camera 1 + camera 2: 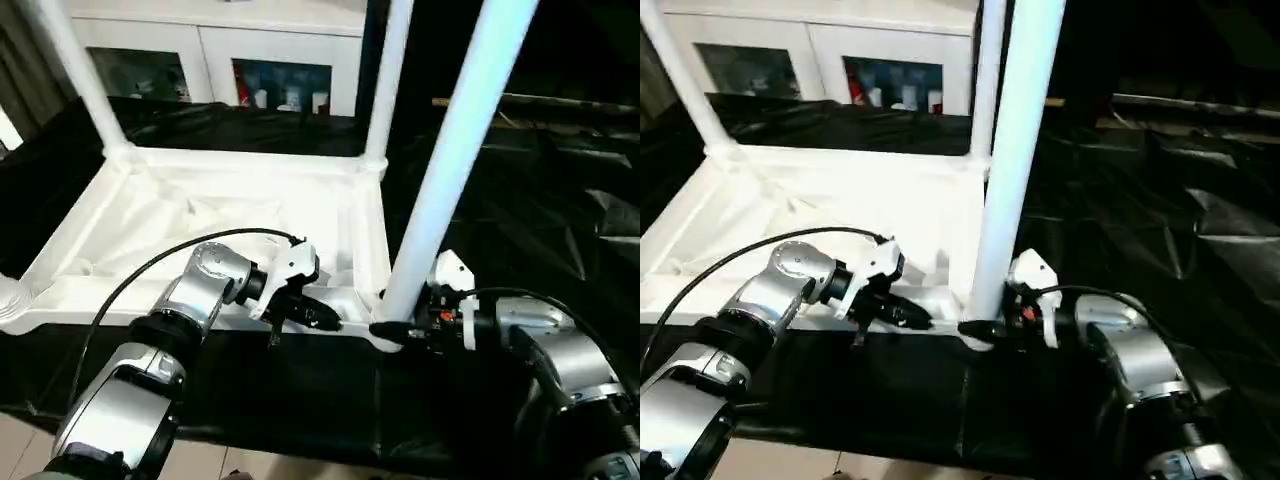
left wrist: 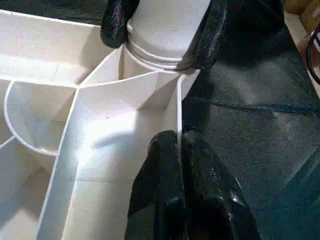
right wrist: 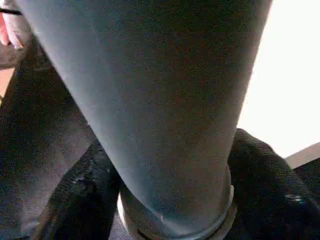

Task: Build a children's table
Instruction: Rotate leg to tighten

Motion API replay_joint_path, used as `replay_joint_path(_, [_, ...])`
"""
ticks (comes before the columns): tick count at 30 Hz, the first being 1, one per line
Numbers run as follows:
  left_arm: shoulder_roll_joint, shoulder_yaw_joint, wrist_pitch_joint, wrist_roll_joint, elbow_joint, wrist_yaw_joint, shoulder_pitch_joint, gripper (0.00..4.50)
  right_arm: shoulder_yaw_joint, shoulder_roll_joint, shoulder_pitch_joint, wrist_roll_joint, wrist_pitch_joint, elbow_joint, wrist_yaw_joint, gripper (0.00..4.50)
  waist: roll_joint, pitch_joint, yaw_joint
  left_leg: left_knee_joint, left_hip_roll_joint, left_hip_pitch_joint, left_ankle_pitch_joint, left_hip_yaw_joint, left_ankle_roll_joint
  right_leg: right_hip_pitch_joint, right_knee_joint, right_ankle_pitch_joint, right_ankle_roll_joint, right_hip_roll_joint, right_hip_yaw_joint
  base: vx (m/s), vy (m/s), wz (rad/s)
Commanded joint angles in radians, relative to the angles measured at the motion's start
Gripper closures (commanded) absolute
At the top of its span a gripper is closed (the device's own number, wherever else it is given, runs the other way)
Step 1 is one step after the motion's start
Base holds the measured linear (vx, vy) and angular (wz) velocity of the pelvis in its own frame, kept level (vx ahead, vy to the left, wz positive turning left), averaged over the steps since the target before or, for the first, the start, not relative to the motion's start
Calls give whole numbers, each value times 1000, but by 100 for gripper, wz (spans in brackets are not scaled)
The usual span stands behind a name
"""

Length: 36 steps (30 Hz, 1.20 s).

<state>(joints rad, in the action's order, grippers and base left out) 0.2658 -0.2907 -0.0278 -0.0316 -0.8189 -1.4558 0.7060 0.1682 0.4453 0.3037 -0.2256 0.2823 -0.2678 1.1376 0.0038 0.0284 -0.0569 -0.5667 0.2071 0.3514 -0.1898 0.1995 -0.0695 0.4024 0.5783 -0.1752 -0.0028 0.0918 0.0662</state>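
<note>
The children's table lies upside down on black cloth, its white ribbed top (image 1: 200,215) facing up. Two legs stand in the far sockets, one on the left (image 1: 75,70) and one on the right (image 1: 390,80). A third leg (image 1: 450,150) rises from the near right corner socket. My right gripper (image 1: 395,330) is shut on that leg's base, its black fingers (image 3: 80,195) on either side of it. My left gripper (image 1: 318,315) is shut on the top's thin near rim (image 2: 177,100), just left of that corner, with the leg (image 2: 167,25) right ahead of it.
A white cabinet (image 1: 230,50) with glass doors stands behind the table. Crumpled black cloth (image 1: 520,200) covers the surface to the right. Light floor (image 1: 20,440) shows at the near left. A black cable (image 1: 130,275) loops over my left forearm.
</note>
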Motion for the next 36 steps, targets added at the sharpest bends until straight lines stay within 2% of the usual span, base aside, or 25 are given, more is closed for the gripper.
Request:
replay_joint_path(1, [-8, -30, -14, 5, 22, -31, -16, 450, 17, -7, -7, -18, 17, 30, 16, 184, -8, -49, -2, 55, 29, -3, -179, -5, 79, -54, -51, -119, -269, 47, -37, 0, 0, 0])
replay_joint_path(6, [-13, -28, -18, 8, 32, -11, -20, 450, 20, -22, -13, -29, 22, 34, 13, 188, -8, -50, -3, 55, 29, -4, -172, -6, 77, -54, -49, -116, -266, 46, -37, 0, 0, 0])
replay_joint_path(7, [-22, -20, -13, 3, 19, 26, -15, 450, 11, -37, -15, -31, 21, 29, -7, 189, -8, -50, -3, 55, 28, -3, -172, -6, 76, -55, -49, -117, -266, 46, -37, 0, 0, 0])
replay_joint_path(8, [-46, -4, -1, -15, -17, 119, -1, 450, -10, -76, -12, -11, 3, -3, -87, 189, -7, -49, -3, 55, 28, -2, -175, -6, 74, -53, -51, -123, -263, 47, -37, 0, 0, 0])
replay_joint_path(12, [-75, 10, 0, -32, -50, 217, 15, 450, -27, -120, 0, 26, -7, -54, -206, 189, -9, -43, 5, 61, 24, -6, -239, -10, 40, -47, -67, -260, -226, 50, -37, 0, 0, 0])
replay_joint_path(14, [-114, 28, -14, -44, -86, 339, 36, 450, -53, -169, 17, 58, -10, -113, -346, 189, -9, -39, 15, 65, 22, -7, -273, -12, 20, -41, -75, -339, -196, 48, -37, 0, 0, 0])
replay_joint_path(15, [-127, 32, -20, -48, -96, 376, 42, 450, -63, -184, 22, 67, -9, -130, -391, 189, -10, -41, 18, 65, 21, -10, -293, -16, 11, -42, -81, -375, -183, 50, -35, 0, 0, 0])
replay_joint_path(16, [-127, 32, -20, -48, -96, 376, 42, 450, -63, -184, 22, 67, -9, -130, -391, 189, -10, -41, 21, 65, 22, -11, -295, -16, 10, -40, -81, -374, -180, 49, -37, 0, 0, 0])
replay_joint_path(17, [-198, 54, -44, -55, -129, 545, 64, 450, -126, -271, 45, 77, 12, -181, -607, 190, -9, -40, 25, 66, 22, -8, -293, -16, 8, -40, -80, -363, -179, 48, -38, 0, 0, 0])
replay_joint_path(18, [-198, 54, -44, -55, -129, 545, 64, 450, -126, -271, 45, 77, 12, -181, -607, 190, -7, -40, 28, 66, 21, -8, -295, -15, 3, -37, -79, -357, -181, 46, -39, 0, 0, 0])
replay_joint_path(19, [-252, 60, -51, -62, -143, 645, 71, 450, -169, -332, 63, 78, 23, -215, -746, 190, -7, -42, 31, 67, 22, -9, -300, -19, -7, -38, -78, -358, -182, 48, -37, 0, 0, 0])
replay_joint_path(20, [-264, 58, -50, -64, -144, 660, 71, 450, -177, -344, 67, 78, 24, -221, -770, 190, -9, -43, 34, 66, 19, -7, -301, -18, -4, -38, -81, -366, -173, 46, -36, 0, 0, 0])
replay_joint_path(21, [-291, 53, -46, -68, -147, 682, 69, 450, -183, -367, 74, 87, 14, -233, -810, 190, -3, -43, 32, 64, 18, -10, -297, -17, 4, -37, -83, -356, -172, 47, -38, 0, 0, 0])
replay_joint_path(24, [-314, 48, -40, -71, -149, 697, 67, 450, -180, -383, 79, 101, 2, -241, -837, 190, -8, -44, 30, 63, 18, -6, -281, -14, 20, -39, -82, -313, -172, 44, -39, 0, 0, 0])
replay_joint_path(25, [-330, 43, -34, -74, -149, 703, 65, 450, -168, -392, 83, 117, -8, -245, -851, 190, -8, -43, 29, 61, 17, -9, -283, -11, 28, -36, -84, -313, -174, 45, -39, 0, 0, 0])
replay_joint_path(26, [-355, 26, -19, -87, -150, 703, 60, 450, -138, -404, 91, 149, -32, -255, -862, 190, -5, -44, 29, 62, 16, -5, -279, -13, 31, -39, -84, -316, -171, 46, -39, 0, 0, 0])
replay_joint_path(27, [-361, 22, -16, -90, -154, 700, 60, 450, -131, -408, 95, 160, -42, -260, -867, 190, -6, -44, 30, 63, 16, -4, -277, -14, 32, -40, -84, -325, -166, 46, -37, 0, 0, 0])
replay_joint_path(30, [-361, 25, -11, -90, -170, 706, 69, 450, -149, -416, 106, 153, -60, -269, -873, 190, -2, -43, 30, 64, 16, -6, -286, -14, 33, -39, -87, -342, -158, 45, -37, 0, 0, 0])
replay_joint_path(32, [-349, 29, -8, -87, -177, 695, 76, 450, -161, -408, 114, 135, -58, -268, -859, 120, 1, -43, 31, 66, 17, -5, -300, -16, 31, -39, -87, -345, -155, 44, -37, 0, 0, 0])
replay_joint_path(34, [-328, 31, -10, -81, -180, 655, 80, 450, -155, -382, 120, 131, -62, -261, -825, 120, 4, -43, 33, 68, 16, -6, -318, -17, 28, -38, -88, -355, -154, 44, -36, 0, 0, 0])
replay_joint_path(35, [-320, 32, -11, -80, -180, 635, 81, 450, -150, -371, 122, 131, -66, -258, -807, 100, 3, -43, 34, 67, 17, -5, -319, -16, 26, -38, -88, -344, -157, 44, -37, 0, 0, 0])
replay_joint_path(36, [-312, 31, -14, -79, -178, 614, 79, 450, -145, -361, 121, 131, -66, -249, -785, 100, 2, -43, 34, 67, 18, -5, -317, -17, 26, -39, -87, -337, -159, 44, -37, 0, 0, 0])
